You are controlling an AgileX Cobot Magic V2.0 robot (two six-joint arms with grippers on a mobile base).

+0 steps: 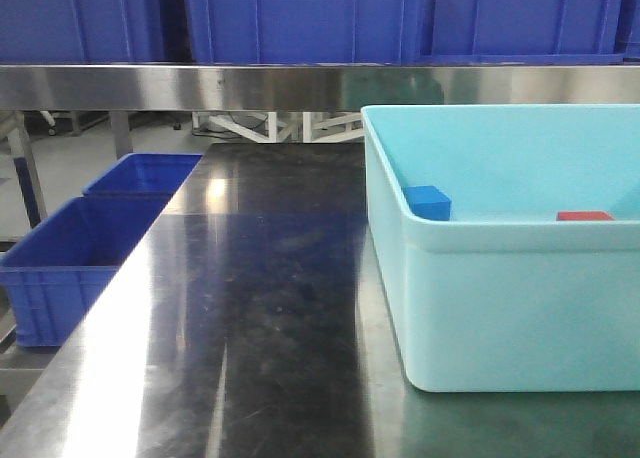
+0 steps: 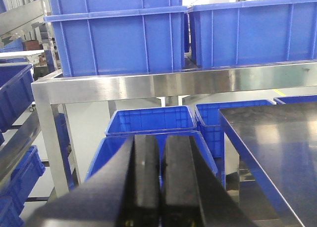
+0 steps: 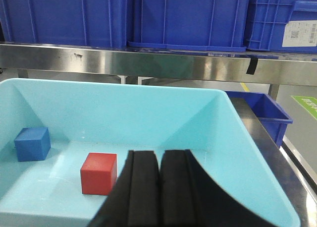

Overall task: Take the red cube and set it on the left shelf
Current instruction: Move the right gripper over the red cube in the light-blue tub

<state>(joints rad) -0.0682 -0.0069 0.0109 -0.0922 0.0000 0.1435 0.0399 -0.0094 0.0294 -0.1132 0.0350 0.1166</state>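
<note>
The red cube (image 3: 99, 173) sits on the floor of a light cyan bin (image 3: 148, 95), just left of my right gripper (image 3: 159, 155). That gripper hovers over the bin's near side, shut and empty. In the front view only the red cube's top (image 1: 585, 216) shows above the bin's front wall (image 1: 500, 308). My left gripper (image 2: 159, 138) is shut with nothing in it, held off the table's left side over blue bins. The left shelf appears only as a slanted steel rail (image 2: 19, 139) with blue crates at the far left of the left wrist view.
A blue cube (image 3: 32, 143) lies in the bin's far left corner. The bin stands on a dark glossy steel table (image 1: 260, 308). Two blue bins (image 1: 70, 263) sit low beside its left edge. A steel beam (image 1: 300, 86) bearing big blue crates crosses behind.
</note>
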